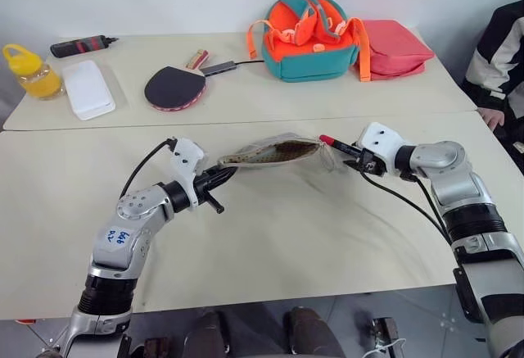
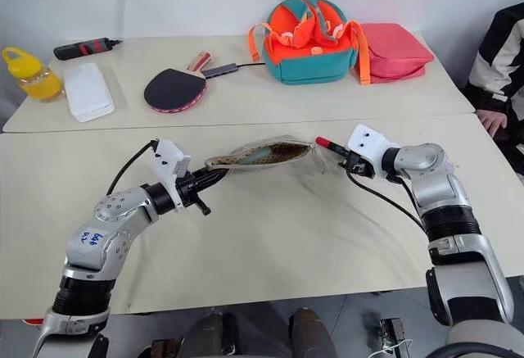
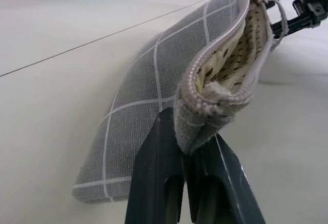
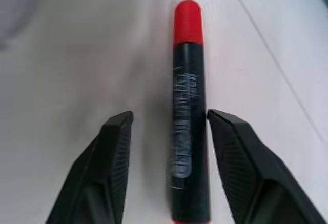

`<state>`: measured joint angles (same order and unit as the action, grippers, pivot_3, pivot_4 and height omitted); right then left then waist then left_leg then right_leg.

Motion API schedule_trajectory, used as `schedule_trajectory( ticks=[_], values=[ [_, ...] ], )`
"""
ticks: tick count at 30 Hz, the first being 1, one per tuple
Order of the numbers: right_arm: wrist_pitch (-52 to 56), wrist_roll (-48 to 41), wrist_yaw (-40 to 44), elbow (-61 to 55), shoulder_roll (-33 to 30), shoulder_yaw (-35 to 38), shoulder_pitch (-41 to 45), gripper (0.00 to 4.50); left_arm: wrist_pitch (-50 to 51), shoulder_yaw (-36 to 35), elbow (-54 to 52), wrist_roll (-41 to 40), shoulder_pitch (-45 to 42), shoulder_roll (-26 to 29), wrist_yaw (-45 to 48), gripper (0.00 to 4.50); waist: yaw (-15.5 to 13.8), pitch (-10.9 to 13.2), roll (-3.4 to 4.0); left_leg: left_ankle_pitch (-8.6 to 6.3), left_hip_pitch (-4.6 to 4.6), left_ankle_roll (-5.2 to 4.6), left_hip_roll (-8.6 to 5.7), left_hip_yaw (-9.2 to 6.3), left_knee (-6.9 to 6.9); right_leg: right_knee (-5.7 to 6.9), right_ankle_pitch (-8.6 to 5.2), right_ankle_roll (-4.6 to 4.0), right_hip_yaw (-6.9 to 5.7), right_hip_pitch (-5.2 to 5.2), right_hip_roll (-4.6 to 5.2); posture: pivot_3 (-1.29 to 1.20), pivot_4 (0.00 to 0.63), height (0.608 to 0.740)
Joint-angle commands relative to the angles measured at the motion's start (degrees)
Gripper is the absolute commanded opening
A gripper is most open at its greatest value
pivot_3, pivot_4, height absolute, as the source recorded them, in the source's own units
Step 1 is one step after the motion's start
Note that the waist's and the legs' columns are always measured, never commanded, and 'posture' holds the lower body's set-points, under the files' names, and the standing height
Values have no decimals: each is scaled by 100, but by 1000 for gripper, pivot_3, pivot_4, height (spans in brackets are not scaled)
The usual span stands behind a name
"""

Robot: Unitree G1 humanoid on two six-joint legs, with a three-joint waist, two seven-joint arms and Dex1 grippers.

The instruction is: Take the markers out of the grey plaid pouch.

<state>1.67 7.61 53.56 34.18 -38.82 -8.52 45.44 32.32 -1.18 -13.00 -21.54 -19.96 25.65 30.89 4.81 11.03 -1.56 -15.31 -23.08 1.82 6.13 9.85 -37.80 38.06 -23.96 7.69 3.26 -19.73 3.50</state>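
— Left wrist view first: what do we have in our left gripper (image 3: 197,147)?

— Its two black fingers are pressed together on one end of the grey plaid pouch (image 3: 169,101), right at the end of the zipper. The zipper is open, and we see a cream lining with dark dots inside.

— And where does the pouch sit in the head views?

— We hold it up off the desk (image 1: 270,243), over the middle of the near desk, stretched level between our two arms, mouth facing up. Its far end, with the loop pull, reaches close to our right gripper (image 4: 169,119).

— What about the right side?

— In the right wrist view its fingers stand apart, one on each side of a red-capped marker (image 4: 189,116), and neither pad presses the barrel. The marker lies lengthwise between them, red cap pointing away from the wrist. From the head camera the red cap (image 1: 326,139) points towards the pouch's loop-pull end.

— Can we see the green-capped one?

— We cannot tell what is inside the pouch.

— Anything else?

— Along the far edge: an orange-and-teal bag (image 1: 309,30), a pink-red pouch (image 1: 397,47), a table tennis paddle (image 1: 176,86), a white box (image 1: 88,89) and a yellow bottle (image 1: 31,71).
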Motion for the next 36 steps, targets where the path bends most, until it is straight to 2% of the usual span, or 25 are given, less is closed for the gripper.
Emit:
schedule_trajectory(
  ticks=[1,5,9,14,17,20,22,25,30,36],
  values=[
    [53,-57,143,-107,-87,15,-73,2445,-102,-21,-141,14,-70,-1,31,0,1,0,0,0,0,0,0,0,0,0,0,0,0,0,0,0,150,740],
    [46,-145,80,-361,-120,159,113,2445,-70,-19,-185,0,-68,-30,4,0,0,0,0,0,0,0,0,0,1,0,0,0,0,-1,0,0,150,740],
    [447,-599,254,-908,-48,414,544,2445,-52,-12,-203,-12,-72,-57,-13,0,9,3,5,0,-2,0,0,6,1,4,0,0,8,-10,1,0,150,740],
    [1648,-1723,806,-2332,223,612,855,2445,-53,24,-151,-7,-167,-89,9,0,-4,4,6,-1,-2,3,3,2,3,16,0,0,4,-17,-1,0,150,740],
    [1818,-1883,788,-2865,325,554,893,2445,-15,7,-112,-39,-263,-127,-4,0,-29,4,6,-3,-5,4,3,0,6,14,0,0,1,-18,0,0,150,740],
    [2221,-2346,820,-3451,590,521,835,1807,202,-136,-102,-243,-449,-281,-135,0,-63,4,6,-4,-12,1,-2,0,3,9,1,2,1,-19,4,0,150,740],
    [1883,-2110,885,-3666,574,241,660,1149,449,-308,-151,-489,-569,-421,-233,0,-101,4,5,-5,-15,0,-1,0,1,10,1,2,1,-22,3,0,150,740],
    [1022,-1268,553,-3303,572,-278,461,101,544,-311,-206,-522,-668,-399,-219,0,-125,4,5,-5,-17,1,0,0,-5,10,1,3,1,-25,2,0,150,740],
    [317,-646,395,-2760,552,-666,483,40,654,-254,-312,-569,-659,-416,-223,0,-115,4,5,-5,-18,1,-1,13,-6,13,1,2,10,-35,2,0,150,740],
    [590,-940,927,-2961,432,-573,565,40,952,-208,-606,-719,-579,-276,-82,0,-111,4,5,-5,-21,2,1,14,-6,25,1,2,12,-53,2,0,150,740]
  ],
)
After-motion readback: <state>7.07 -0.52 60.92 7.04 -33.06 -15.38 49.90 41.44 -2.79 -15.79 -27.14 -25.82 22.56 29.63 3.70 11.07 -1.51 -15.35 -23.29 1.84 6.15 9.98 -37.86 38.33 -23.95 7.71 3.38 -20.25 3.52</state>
